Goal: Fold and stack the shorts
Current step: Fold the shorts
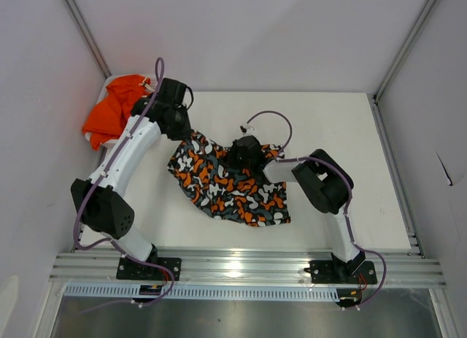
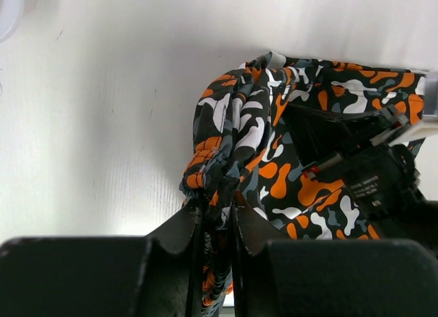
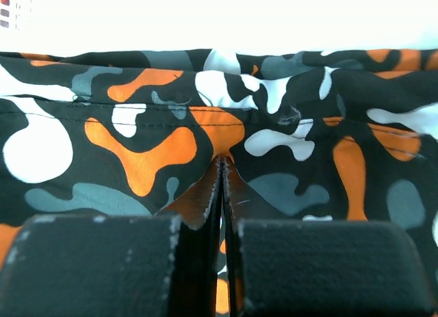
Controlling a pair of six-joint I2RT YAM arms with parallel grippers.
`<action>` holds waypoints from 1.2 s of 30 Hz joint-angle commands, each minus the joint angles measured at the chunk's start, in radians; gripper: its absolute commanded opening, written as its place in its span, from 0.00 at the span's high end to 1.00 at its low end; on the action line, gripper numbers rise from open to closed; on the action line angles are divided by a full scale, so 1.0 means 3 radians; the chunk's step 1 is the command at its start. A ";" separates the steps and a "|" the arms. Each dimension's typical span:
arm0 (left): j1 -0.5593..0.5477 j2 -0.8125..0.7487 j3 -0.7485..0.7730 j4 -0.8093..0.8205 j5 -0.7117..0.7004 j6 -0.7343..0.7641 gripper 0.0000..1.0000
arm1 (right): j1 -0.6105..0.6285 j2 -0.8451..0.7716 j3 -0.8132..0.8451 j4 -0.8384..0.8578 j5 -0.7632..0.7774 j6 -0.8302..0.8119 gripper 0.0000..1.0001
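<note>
The patterned shorts [image 1: 233, 192] lie spread in the middle of the table, in orange, black, white and grey blotches. My left gripper [image 1: 188, 133] [image 2: 217, 207] is shut on their bunched upper-left edge [image 2: 226, 139]. At the middle of their far edge, my right gripper [image 1: 239, 159] [image 3: 220, 159] is shut, its tips pinched into the cloth [image 3: 150, 146] just below a stitched hem. The plain orange shorts [image 1: 113, 112] sit crumpled at the back left, beside the left wrist.
A white basket [image 1: 111, 81] holds the orange shorts in the back left corner. Grey walls close in the table on three sides. The aluminium rail [image 1: 241, 269] with both arm bases runs along the near edge. The right arm's black wrist [image 2: 376, 180] rests over the patterned cloth.
</note>
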 commanded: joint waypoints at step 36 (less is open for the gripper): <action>-0.0612 0.0374 0.0712 -0.0252 -0.0250 -0.0351 1.00 | -0.0007 0.0237 0.0618 -0.0067 -0.0008 0.0143 1.00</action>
